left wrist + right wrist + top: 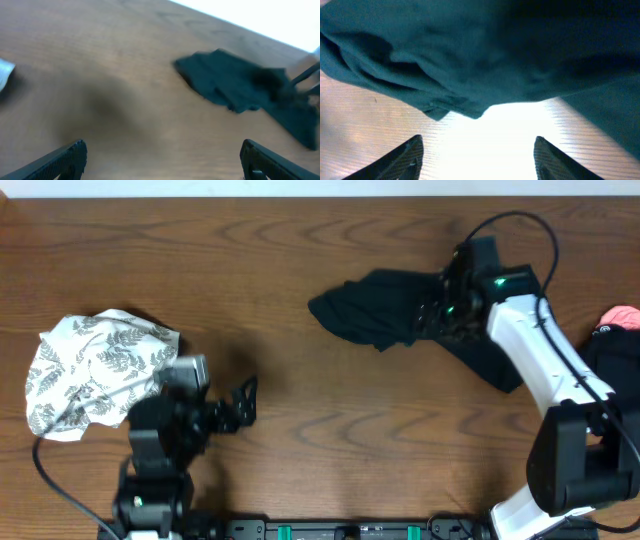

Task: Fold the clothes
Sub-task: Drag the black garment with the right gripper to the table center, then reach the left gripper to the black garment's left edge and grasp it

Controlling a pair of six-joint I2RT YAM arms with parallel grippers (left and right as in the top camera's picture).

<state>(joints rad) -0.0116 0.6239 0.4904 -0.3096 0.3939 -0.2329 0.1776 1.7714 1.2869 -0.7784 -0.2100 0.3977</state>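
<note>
A dark teal garment (385,310) lies crumpled on the wooden table at the upper right. It also shows in the left wrist view (240,87) and fills the top of the right wrist view (485,55). My right gripper (440,315) is open, right at the garment's right part, with bare table between its fingers (479,150). My left gripper (240,405) is open and empty over bare table at the lower left (162,157), well apart from the teal garment.
A white leaf-print cloth (90,370) lies bunched at the left, beside the left arm. A pink and black item (615,320) sits at the right edge. The table's near edge carries the arm bases.
</note>
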